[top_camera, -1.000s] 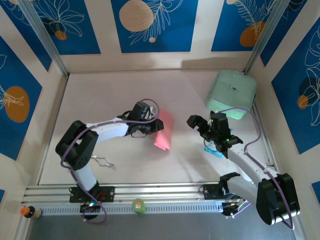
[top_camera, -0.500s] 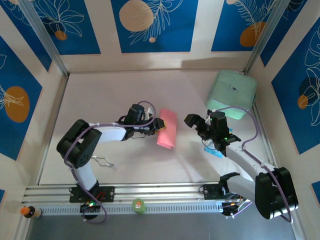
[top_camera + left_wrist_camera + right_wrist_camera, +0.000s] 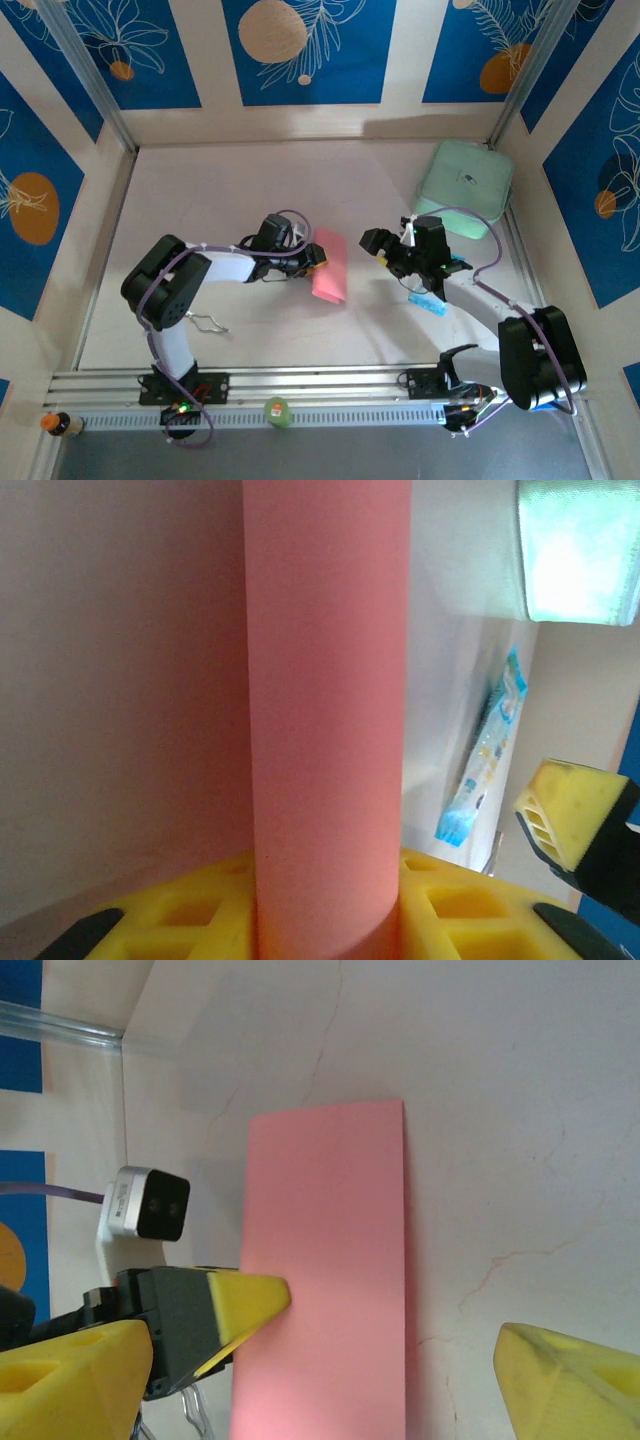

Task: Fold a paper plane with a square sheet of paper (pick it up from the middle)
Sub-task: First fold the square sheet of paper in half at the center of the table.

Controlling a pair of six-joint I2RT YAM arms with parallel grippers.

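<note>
Standing at the near edge of the bench (image 3: 200, 200), notes as follows.

Left hand (image 3: 317, 257): closed on the square sheet of paper (image 3: 330, 266), pinching it at its left long edge. From the left wrist camera the sheet (image 3: 328, 710) runs straight up out of the grip, with a yellow pad (image 3: 190, 915) pressed against each side of it at the bottom. The lower end looks curved rather than flat. I cannot tell whether it is folded or only bent over.

Sheet: pink-red and seen from above as a long narrow rectangle. It sits near the middle of the bench, slightly tilted, and I cannot tell whether it touches the surface. It lies between the two hands, touching the left one and clear of the right.

Right hand (image 3: 385, 252): jaws wide with nothing between them. It points at the sheet's right edge from just beside it. In its own camera the sheet (image 3: 325, 1270) appears within the gap between its fingertips (image 3: 565, 1380), and the left hand's yellow finger (image 3: 245, 1302) overlaps the sheet's left edge.

Other items: a small blue-and-white packet (image 3: 428, 301) lies on the bench under the right arm. A mint-green case (image 3: 465, 188) sits in the far right corner, well apart from the sheet.
</note>
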